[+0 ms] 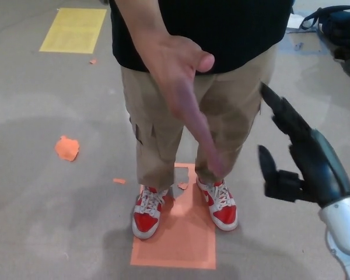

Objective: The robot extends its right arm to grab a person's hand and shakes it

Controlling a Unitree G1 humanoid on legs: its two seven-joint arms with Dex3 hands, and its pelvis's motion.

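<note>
A person in a black shirt and tan trousers stands in front of me, holding out an open hand [184, 93] with the fingers pointing down toward me and the thumb raised. My right hand [297, 154] rises at the right, black, open, its fingers spread and its thumb apart. It sits to the right of the person's hand and a little lower, with a clear gap between them. My left hand does not show.
The person's red and white shoes [147, 213] stand on an orange floor patch [184, 239]. A yellow patch [74, 29] lies far left, an orange scrap [66, 148] at the left, and a dark bag [338, 26] at the top right.
</note>
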